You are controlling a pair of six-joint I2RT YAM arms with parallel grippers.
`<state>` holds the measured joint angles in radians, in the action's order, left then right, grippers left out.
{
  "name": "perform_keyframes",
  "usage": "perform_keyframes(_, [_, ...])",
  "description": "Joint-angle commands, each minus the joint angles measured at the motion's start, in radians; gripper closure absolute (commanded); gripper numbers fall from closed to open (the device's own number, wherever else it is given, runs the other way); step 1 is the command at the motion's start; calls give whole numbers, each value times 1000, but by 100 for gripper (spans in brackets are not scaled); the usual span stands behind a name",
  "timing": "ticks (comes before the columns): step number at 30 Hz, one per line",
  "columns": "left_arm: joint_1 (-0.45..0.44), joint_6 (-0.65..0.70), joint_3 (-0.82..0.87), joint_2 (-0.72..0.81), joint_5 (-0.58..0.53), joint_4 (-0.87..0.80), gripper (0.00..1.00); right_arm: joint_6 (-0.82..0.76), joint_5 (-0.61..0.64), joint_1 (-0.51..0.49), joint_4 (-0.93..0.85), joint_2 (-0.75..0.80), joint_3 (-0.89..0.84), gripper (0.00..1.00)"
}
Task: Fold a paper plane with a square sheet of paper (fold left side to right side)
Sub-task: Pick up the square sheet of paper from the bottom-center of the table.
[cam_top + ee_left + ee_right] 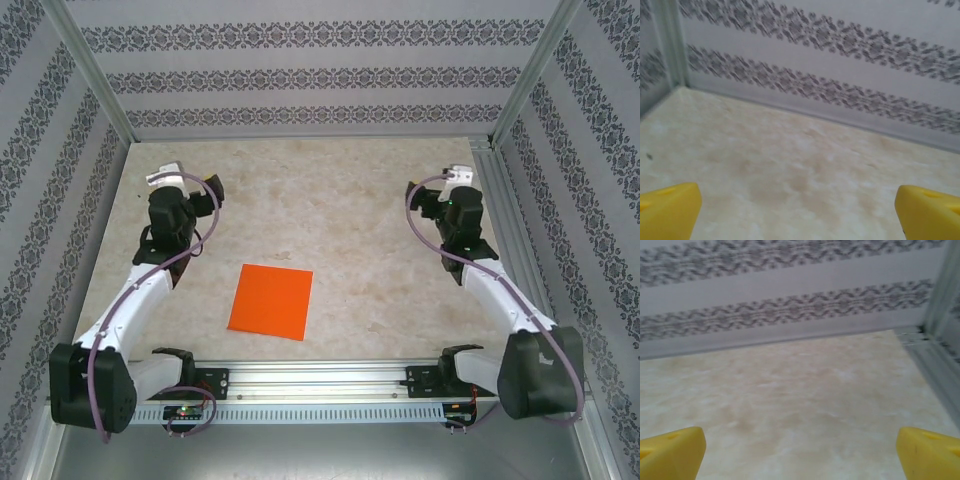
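Note:
The square sheet of paper (pixel 271 301) is bright orange and lies flat and unfolded on the marble-pattern table, near the front edge at centre. My left gripper (pixel 166 178) is far to the paper's upper left, over the table. It is open, and its yellow fingertips (pixel 667 212) stand wide apart over bare table with nothing between them (pixel 799 212). My right gripper (pixel 456 178) is far to the paper's upper right and is also open. Its yellow fingertips (pixel 671 452) are spread wide over bare table (pixel 800 452). Both grippers point toward the back wall.
Patterned walls (pixel 300 75) enclose the table on three sides, with metal corner posts (pixel 95 75). A metal rail (pixel 320 378) runs along the front edge between the arm bases. Bare tabletop (pixel 330 200) lies between the two arms beyond the paper.

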<state>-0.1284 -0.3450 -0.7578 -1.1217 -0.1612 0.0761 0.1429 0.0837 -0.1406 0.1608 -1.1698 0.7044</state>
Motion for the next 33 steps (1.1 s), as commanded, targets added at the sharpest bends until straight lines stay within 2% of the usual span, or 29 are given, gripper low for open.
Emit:
perform_keyframes(1, [-46,-248,-11,-18,241,-391,0,131,-48,-116,-312,19,40,2])
perform_keyframes(4, [-145,-307,2,-8,345,-496,0,252,-63,-252,-368,3,54,2])
perform_keyframes(9, [-329,-412,91,66,350,-578,0,373,26,-485,-498,-108,127,2])
perform_keyframes(12, [-401,-485,164,129,333,-598,0,408,32,-582,-561,-212,188,2])
perform_keyframes(15, [-427,-551,237,184,332,-592,0,433,37,-652,-588,-321,243,2])
perform_keyframes(21, [-471,-608,295,252,338,-639,0,452,58,-741,-622,-475,359,3])
perform_keyframes(27, [-493,-636,352,261,379,-601,0,466,28,-769,-653,-584,448,4])
perform_keyframes(33, [-498,-647,395,253,373,-583,0,486,-16,-784,-649,-655,499,6])
